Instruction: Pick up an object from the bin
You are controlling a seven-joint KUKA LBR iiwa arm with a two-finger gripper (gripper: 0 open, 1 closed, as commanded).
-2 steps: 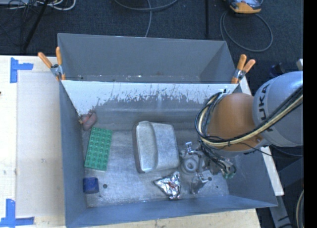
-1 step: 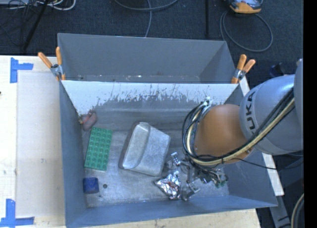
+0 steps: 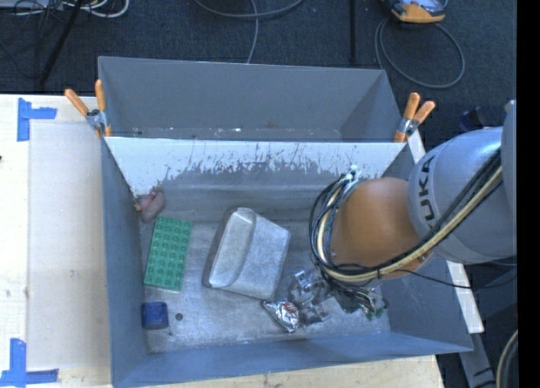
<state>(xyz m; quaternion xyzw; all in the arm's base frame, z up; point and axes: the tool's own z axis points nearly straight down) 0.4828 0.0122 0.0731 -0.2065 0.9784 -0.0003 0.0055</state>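
I have 1 camera, set above the bin and a little to one side, facing down into it. It sits near enough that the bin takes most of the frame, and the arm enters from the right.

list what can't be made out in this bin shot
Camera view: middle right of the bin, hidden beneath the orange wrist cover.
Crinkled silver thing by the gripper: too cluttered to tell whether it is held.
Pinkish lump by the left wall: too small to identify.
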